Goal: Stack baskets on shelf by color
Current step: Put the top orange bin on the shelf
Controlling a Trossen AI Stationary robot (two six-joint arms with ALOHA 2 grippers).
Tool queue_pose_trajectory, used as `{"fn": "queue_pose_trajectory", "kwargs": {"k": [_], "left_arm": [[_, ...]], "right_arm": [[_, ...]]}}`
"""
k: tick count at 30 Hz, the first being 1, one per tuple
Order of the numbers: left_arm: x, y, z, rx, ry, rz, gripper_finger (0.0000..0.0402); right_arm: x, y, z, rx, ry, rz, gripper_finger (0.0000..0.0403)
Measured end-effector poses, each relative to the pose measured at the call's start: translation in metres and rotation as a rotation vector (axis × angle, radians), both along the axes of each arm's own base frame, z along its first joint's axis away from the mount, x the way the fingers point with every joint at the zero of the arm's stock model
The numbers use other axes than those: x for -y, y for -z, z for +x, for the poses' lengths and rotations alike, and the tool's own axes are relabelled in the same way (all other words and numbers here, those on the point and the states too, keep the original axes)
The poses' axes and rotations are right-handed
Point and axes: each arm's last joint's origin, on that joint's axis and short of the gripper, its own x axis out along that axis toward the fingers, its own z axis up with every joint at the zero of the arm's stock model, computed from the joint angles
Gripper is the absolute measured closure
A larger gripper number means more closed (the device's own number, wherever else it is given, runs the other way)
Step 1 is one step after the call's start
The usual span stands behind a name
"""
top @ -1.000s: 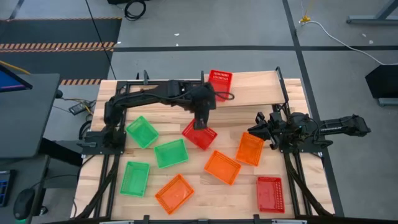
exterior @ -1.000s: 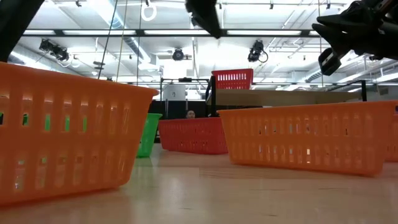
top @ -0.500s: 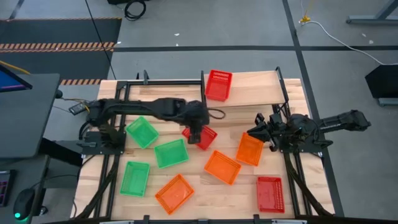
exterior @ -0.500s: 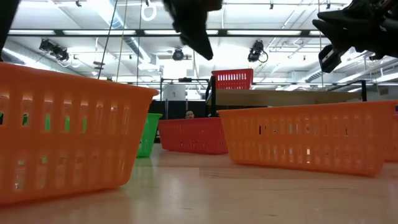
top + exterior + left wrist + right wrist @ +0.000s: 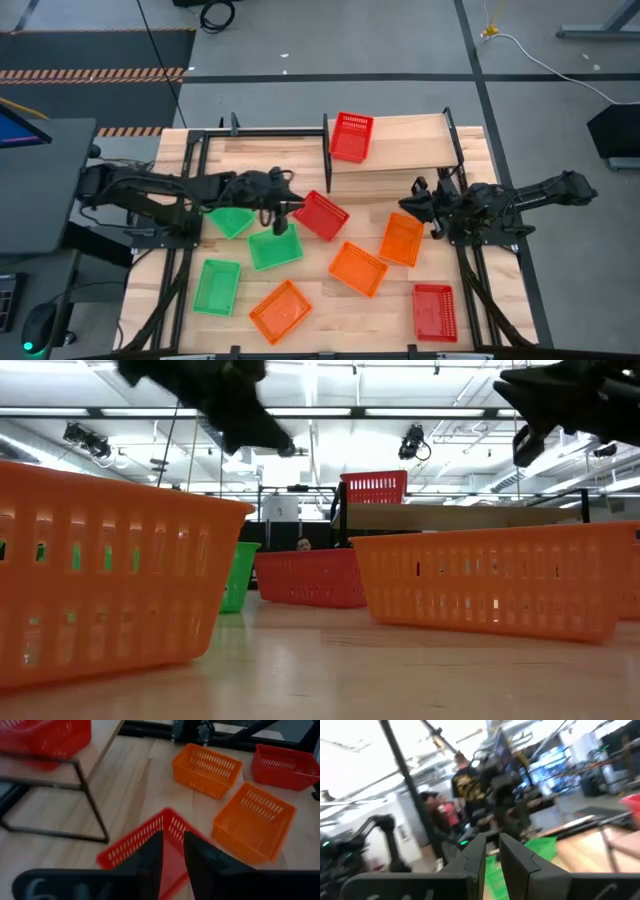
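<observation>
The baskets (image 5: 357, 268) look like shiny plastic with little holes all along their sides. The shelf (image 5: 410, 135) is a pale, smooth wood board on thin black metal legs, and the table (image 5: 360, 320) under it is light wood planks too. The left gripper (image 5: 172, 857) has dark, dull fingers.

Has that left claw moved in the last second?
Yes. The left gripper has pulled back from beside the shelf, toward the table's left side, and now hangs over a green basket.
</observation>
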Motion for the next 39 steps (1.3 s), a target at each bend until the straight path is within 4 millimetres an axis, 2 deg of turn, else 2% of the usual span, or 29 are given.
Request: {"fn": "queue_pose_trajectory", "kwargs": {"k": [4, 6, 8, 15, 18, 21, 26, 32, 39], "left_arm": [[0.003, 0.015, -0.011, 0.036, -0.017, -0.038, 0.0321], [0.006, 0.023, -0.014, 0.057, -0.015, -0.048, 0.0323], [0.007, 0.029, -0.015, 0.086, -0.013, -0.057, 0.0325], [0.008, 0.039, -0.019, 0.097, -0.020, -0.061, 0.0327], [0.011, 0.039, -0.019, 0.097, -0.012, -0.067, 0.0328], [0.015, 0.039, -0.019, 0.090, 0.014, -0.049, 0.0328], [0.022, 0.041, -0.020, 0.072, 0.048, -0.025, 0.0333], [0.029, 0.044, -0.021, 0.041, 0.073, -0.028, 0.0335], [0.033, 0.044, -0.022, 0.031, 0.086, -0.024, 0.0333]], "right_arm": [[0.004, -0.011, -0.002, 0.078, 0.119, -0.090, 0.0342], [0.004, -0.018, 0.001, 0.050, 0.131, -0.112, 0.0340], [0.005, -0.034, 0.008, -0.009, 0.145, -0.118, 0.0334], [0.009, -0.087, 0.039, -0.517, 0.195, -0.178, 0.0301], [0.009, -0.095, 0.048, -0.785, 0.183, -0.147, 0.0292], [0.006, -0.089, 0.053, -1.080, 0.171, -0.093, 0.0291], [-0.011, -0.061, 0.072, -1.377, 0.048, 0.009, 0.0290], [-0.045, -0.028, 0.092, -1.584, -0.151, 0.117, 0.0283], [-0.078, -0.009, 0.094, -1.716, -0.178, 0.240, 0.0249]]}}
